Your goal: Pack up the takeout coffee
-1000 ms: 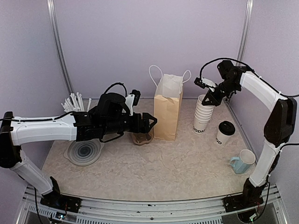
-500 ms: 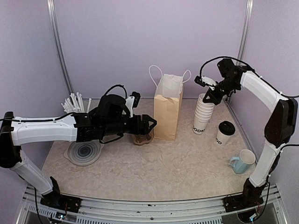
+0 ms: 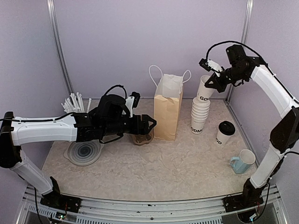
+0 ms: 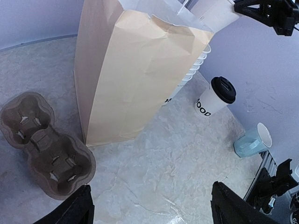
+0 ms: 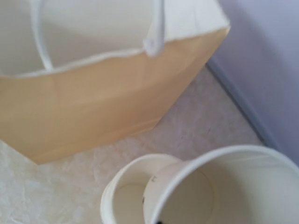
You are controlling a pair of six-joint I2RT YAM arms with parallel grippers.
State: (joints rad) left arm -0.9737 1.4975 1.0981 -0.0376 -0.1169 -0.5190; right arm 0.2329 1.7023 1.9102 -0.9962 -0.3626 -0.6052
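- Takeout coffee (image 3: 225,132) is not yet packed, as far as shows. One black-lidded white cup stands upright on the surface well to the right of the paper bag (image 3: 167,109), and neither hand touches it. No second lidded cup is in view, and whether one already sits inside the bag cannot be told.
- Room: plain lilac walls close in behind the bag and on both sides of it, with a metal rail running up on either side.
- Surface (image 3: 154,172): pale and marbled, with a wide bare stretch in front of the bag.
- Paper bag: upright with its mouth open and white handles raised. The right wrist view shows only white lining near the rim.
- Left hand (image 3: 152,122): well above the surface and just left of the bag, jaws spread wide around nothing.
- Right hand (image 3: 209,83): high to the right of the bag, pinched shut on the rim of a lidless cup (image 3: 203,89). That cup hangs tilted just over the stack of lidless cups (image 3: 199,116).
- Cup carrier (image 3: 140,137): brown pulp, empty, lying at the bag's left foot under the left hand.
- Left to do, by my reading: the lidded cup has to go into the carrier or the bag.
- Light blue mug (image 3: 243,162): far right of the bag, toward the front.
- White straws (image 3: 74,101): well left of the bag.
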